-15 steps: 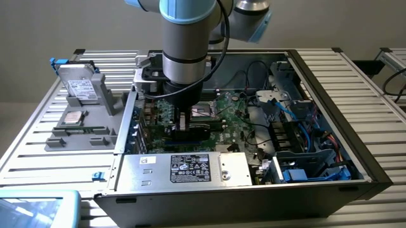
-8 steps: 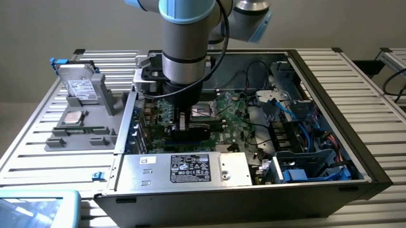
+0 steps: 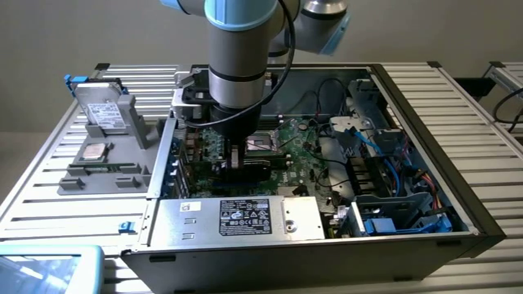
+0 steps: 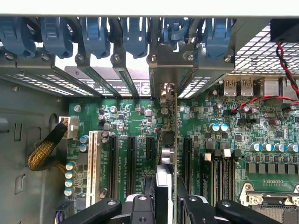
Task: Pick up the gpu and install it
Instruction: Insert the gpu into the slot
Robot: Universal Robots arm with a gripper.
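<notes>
My gripper (image 3: 234,152) is down inside the open computer case (image 3: 425,159), over the green motherboard (image 3: 298,153). It is shut on the gpu (image 4: 167,154), which shows edge-on in the wrist view between the black fingers (image 4: 140,207). The card stands on edge over the black expansion slots (image 4: 131,163). Its silver end bracket (image 4: 163,70) sits against the case's rear slot openings, under the blue retention clips (image 4: 135,35). Whether the card's edge sits in a slot I cannot tell. In the exterior view the gpu (image 3: 235,160) is a narrow strip below the wrist.
A silver white-labelled hard drive (image 3: 105,113) leans on a grey fixture outside the case at the exterior view's left. The power supply (image 3: 237,217) fills the left part of the case's near side in the exterior view. Memory sticks (image 4: 219,172), a white slot (image 4: 93,163), a yellow braided cable (image 4: 44,151) and red-black wires (image 4: 280,70) surround the card.
</notes>
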